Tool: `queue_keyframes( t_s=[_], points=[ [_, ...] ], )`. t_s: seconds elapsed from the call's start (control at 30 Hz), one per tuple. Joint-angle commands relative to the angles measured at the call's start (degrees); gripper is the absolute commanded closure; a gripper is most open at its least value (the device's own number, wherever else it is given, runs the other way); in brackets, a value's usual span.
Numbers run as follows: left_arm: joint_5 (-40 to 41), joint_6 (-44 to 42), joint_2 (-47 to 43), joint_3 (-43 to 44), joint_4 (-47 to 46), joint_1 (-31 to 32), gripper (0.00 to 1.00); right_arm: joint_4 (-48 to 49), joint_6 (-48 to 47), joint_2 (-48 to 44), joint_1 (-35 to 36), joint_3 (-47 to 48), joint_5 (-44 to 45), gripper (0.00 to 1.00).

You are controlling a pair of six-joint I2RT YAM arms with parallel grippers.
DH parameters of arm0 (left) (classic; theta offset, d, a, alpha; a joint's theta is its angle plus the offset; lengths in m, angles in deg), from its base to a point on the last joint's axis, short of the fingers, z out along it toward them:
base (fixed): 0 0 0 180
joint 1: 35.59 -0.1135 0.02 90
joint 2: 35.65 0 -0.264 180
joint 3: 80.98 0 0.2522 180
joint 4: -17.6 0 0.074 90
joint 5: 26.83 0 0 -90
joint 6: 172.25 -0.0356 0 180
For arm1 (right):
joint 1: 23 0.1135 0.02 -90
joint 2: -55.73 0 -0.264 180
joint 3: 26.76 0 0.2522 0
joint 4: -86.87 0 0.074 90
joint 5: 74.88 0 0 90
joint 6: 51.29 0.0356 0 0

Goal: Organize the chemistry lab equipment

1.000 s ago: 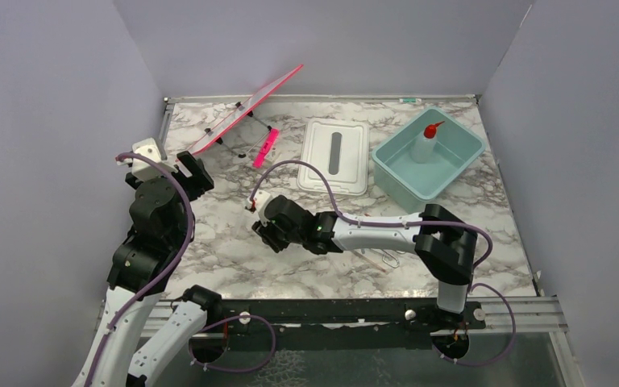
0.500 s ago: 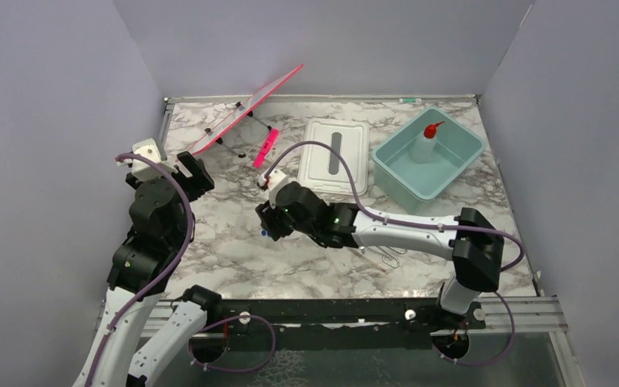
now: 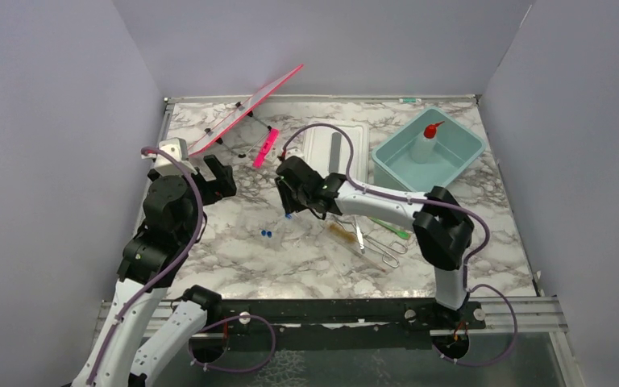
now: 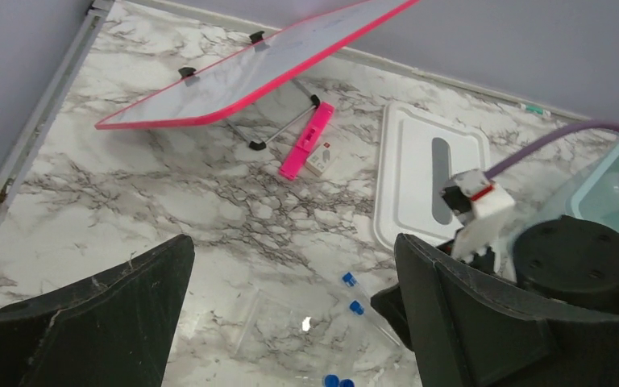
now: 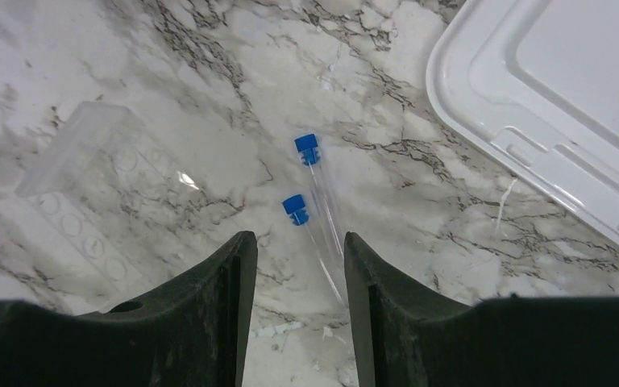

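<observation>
teal tub (image 3: 447, 161) – back rt | white lid (image 3: 318, 145) beside it | pink-edged board (image 3: 242, 117) tilted, back left

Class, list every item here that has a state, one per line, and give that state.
teal tub, uncovered
white squeeze bottle, upright inside teal tub
white lid, off, lying flat beside teal tub
blue-capped tubes, capped, lying flat
left claw, open, empty
right claw, open, over blue-capped tubes

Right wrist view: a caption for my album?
Open right gripper above two blue-capped tubes on the table, white lid nearby.
</observation>
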Motion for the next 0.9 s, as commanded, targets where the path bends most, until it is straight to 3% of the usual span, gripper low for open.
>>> queue_keyframes(
  t_s=[0.0,0.63,0.87],
  points=[
    [-7.3,-0.2,-0.5,-1.2,-2.7,-0.1,0.02,-7.3,0.1,6.2,0.1,6.4,-0.6,0.52],
    [-15.4,-3.6,1.6,-0.9,-3.9,0.0,0.02,-1.4,-8.0,17.5,-0.7,11.6,3.6,0.57],
    [-15.2,-4.2,2.1,-0.4,-3.9,-0.1,0.02,-0.5,-8.8,18.5,-2.1,11.1,0.6,0.6]
  ],
)
